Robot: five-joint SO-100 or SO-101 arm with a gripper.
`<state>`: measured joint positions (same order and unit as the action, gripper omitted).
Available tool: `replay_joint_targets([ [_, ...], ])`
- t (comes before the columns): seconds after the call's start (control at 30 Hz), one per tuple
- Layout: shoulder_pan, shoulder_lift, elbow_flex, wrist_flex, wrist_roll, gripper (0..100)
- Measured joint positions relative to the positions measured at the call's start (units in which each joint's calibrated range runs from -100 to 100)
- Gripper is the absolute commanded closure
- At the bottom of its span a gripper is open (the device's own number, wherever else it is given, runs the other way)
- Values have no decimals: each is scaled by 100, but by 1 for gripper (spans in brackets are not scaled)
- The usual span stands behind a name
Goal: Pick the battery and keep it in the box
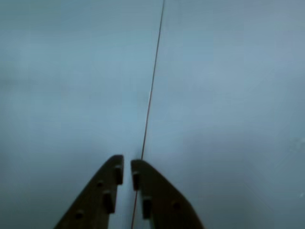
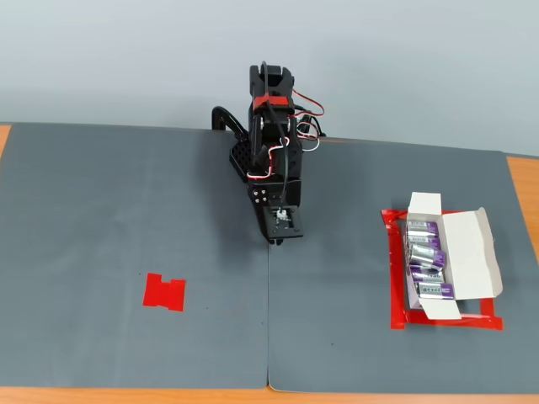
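Observation:
My gripper (image 1: 127,167) is shut and empty, its two dark fingers nearly touching over the grey mat (image 1: 228,119). In the fixed view the arm is folded at the back middle, with the gripper (image 2: 274,241) pointing down at the mat seam. The white box (image 2: 468,252) lies open at the right, flaps folded out. A row of several purple-silver batteries (image 2: 424,257) lies inside it. No loose battery shows on the mat in either view. The box is far to the right of the gripper.
A red tape outline (image 2: 396,282) frames the box. A flat red tape patch (image 2: 164,292) sits on the left of the mat. A seam (image 2: 269,320) runs down the mat's middle and also shows in the wrist view (image 1: 150,95). Wooden table edge (image 2: 522,181) at right.

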<state>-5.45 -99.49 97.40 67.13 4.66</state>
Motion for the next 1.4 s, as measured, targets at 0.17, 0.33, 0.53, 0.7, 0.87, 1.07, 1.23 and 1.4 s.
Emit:
replay_joint_targets([
  [0.17, 52, -8, -27, 520, 0, 98],
  [0.33, 66, -17, -27, 633, 0, 98],
  [0.53, 59, -17, -90, 720, 0, 98],
  [0.7, 59, -17, -90, 720, 0, 98],
  [0.87, 59, -17, -90, 720, 0, 98],
  [1.07, 59, -17, -90, 720, 0, 98],
  [1.23, 59, -17, -90, 720, 0, 98],
  [1.4, 59, -17, -90, 720, 0, 98],
])
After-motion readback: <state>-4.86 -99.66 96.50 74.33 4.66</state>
